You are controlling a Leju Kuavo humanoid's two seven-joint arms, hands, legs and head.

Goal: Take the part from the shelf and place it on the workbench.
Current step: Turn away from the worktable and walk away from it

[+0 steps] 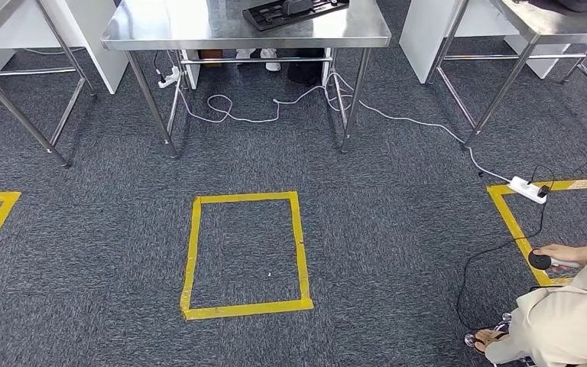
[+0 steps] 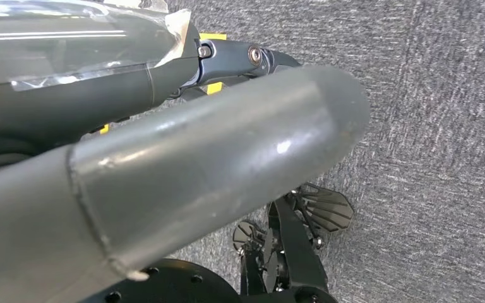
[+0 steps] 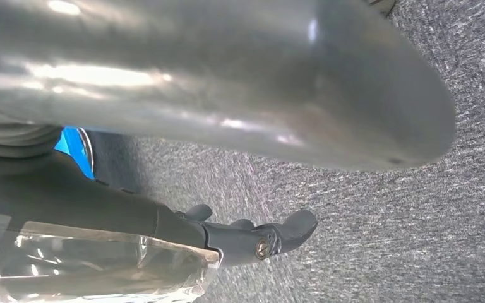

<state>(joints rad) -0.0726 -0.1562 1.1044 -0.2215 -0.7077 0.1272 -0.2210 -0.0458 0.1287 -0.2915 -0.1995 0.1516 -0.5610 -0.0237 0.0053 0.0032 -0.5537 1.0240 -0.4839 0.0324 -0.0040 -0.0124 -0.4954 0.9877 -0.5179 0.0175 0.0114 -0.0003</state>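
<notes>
Two hands: both mine hang over the speckled grey carpet [image 1: 397, 252], and neither holds anything.
Left hand [image 2: 215, 145]: the thick grey thumb and the dark fingers [image 2: 246, 57] lie stretched out with a gap between them; nothing sits in that gap.
Right hand [image 3: 227, 95]: also spread, the dark fingers [image 3: 271, 237] straight and well apart from the thumb, with bare carpet between.
Part: a black, flat, ridged piece [image 1: 294, 11] lies on the stainless steel workbench [image 1: 199, 30] straight ahead, near its front edge; I cannot tell for sure that this is the part.
Floor mark: a yellow tape rectangle [image 1: 192, 252] lies on the carpet in front of the workbench.
Cable: a white cord [image 1: 252, 115] loops under the bench.
Person: seated at my right in beige clothes [image 1: 573, 321], one hand on a round black device [image 1: 541, 260] by a white power strip [image 1: 526, 189].
</notes>
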